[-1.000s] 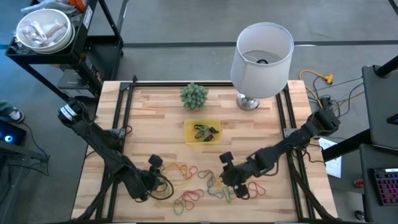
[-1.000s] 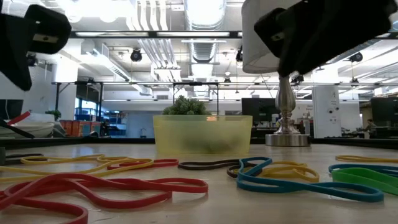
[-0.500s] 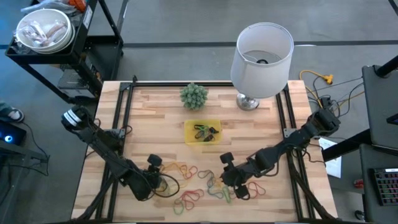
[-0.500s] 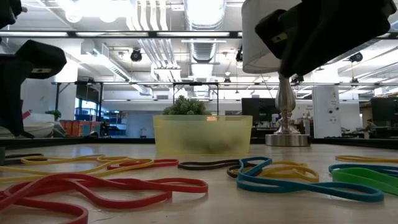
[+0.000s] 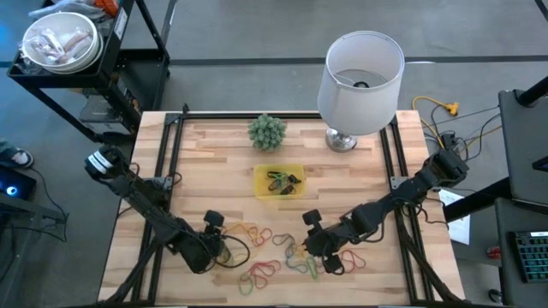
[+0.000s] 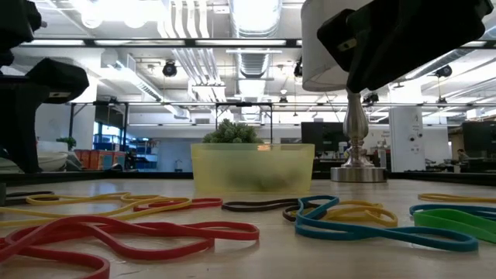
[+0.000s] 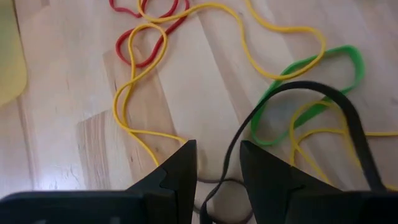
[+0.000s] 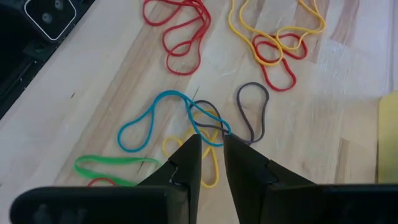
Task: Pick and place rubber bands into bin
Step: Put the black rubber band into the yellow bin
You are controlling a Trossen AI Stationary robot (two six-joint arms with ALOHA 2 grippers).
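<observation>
Yellow bin (image 5: 279, 180) beyond both jaws holds a few rubber bands while most rubber bands (image 5: 267, 253) lie loose on the desk (image 5: 214, 162), right jaws (image 8: 211, 149) nearly pressed together over a blue-grey tangle, left jaws (image 7: 217, 163) slightly spread astride a black band.

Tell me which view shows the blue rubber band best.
The right wrist view: the blue rubber band lies whole, twisted, ahead of the right hand. The low view shows it edge-on; the high view only tiny; the left wrist view, not at all.
</observation>
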